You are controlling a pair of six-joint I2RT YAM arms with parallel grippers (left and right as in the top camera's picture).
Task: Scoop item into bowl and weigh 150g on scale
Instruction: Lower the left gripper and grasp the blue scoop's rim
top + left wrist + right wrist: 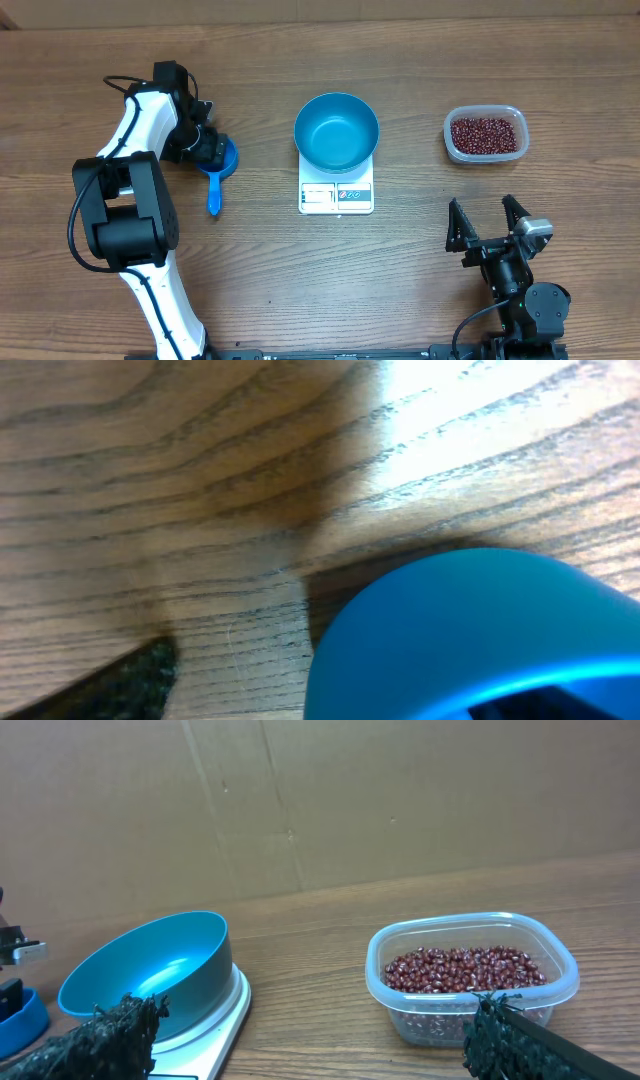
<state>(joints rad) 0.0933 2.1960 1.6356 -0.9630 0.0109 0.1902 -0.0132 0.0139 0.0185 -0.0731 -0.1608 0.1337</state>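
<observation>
We see the empty bowl (336, 135) sitting squarely on the scale (336, 196), with the display and buttons poking out in front. That makes sense to us: whatever goes in gets weighed at once, and the reading stays in sight. The beans (485, 134) are all in the clear tub (486, 159), well apart to the right of the scale; none are in the bowl, so we judge the scooping not yet begun.

The left gripper (210, 148) is down at the cup end of the blue scoop (213, 192), which lies flat on the table (400, 280) to the left of the scale, its handle pointing toward the robot. From the wrist view we get one dark finger (130, 680) beside the blue cup, and we cannot tell whether the jaws are spread or pressing on it. The right gripper (482, 208) waits near the front edge with its jaws wide apart and nothing between them, facing the tub and bowl, probably kept out of the way.

The table is brown wood grain, bare apart from these things, and plain cardboard panels (350, 800) stand behind it
</observation>
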